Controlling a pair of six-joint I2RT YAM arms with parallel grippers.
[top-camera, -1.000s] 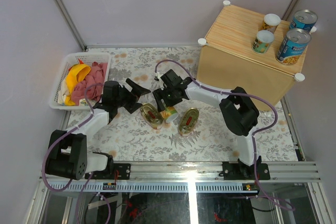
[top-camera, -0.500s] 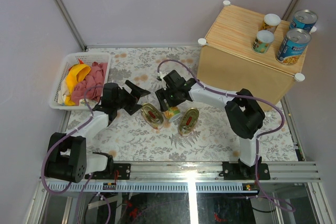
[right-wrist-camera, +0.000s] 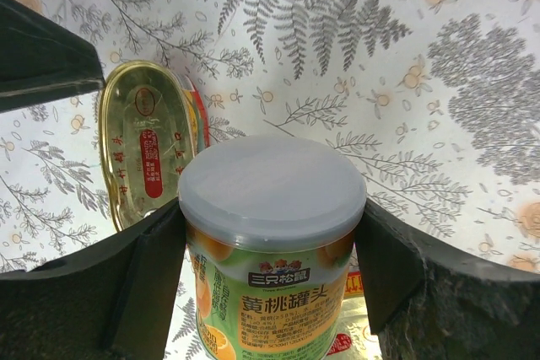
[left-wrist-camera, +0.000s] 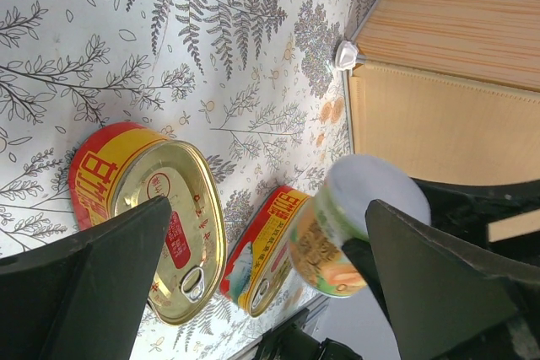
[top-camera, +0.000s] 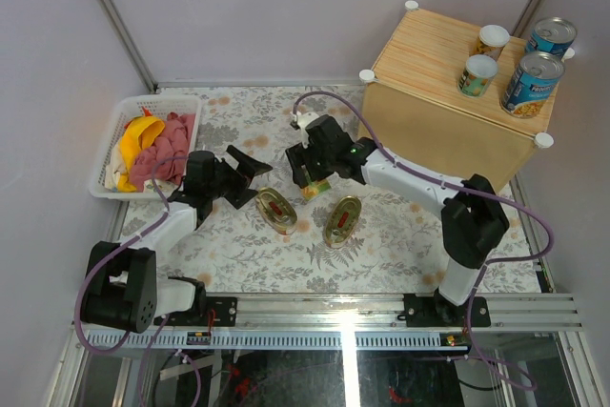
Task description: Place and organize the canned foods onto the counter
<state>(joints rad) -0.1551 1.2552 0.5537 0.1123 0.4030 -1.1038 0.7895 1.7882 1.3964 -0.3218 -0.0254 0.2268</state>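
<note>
Fingers of the right hand (right-wrist-camera: 270,250) press on both sides of a small pale-lidded can (right-wrist-camera: 272,196), holding it over the floral table (top-camera: 238,254), just beside two flat oval gold tins (top-camera: 274,208) and not on the wooden counter (top-camera: 429,131), where four other cans (top-camera: 477,74) stand. The left hand (top-camera: 250,164) is spread wide, gripping nothing, near the left tin.

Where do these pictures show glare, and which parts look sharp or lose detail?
Top external: a bright glare stripe crosses the front rail. Left wrist: the nearest oval tin gleams; the near fingers are dark, detail lost. Right wrist: the small can is sharp, its label readable.
</note>
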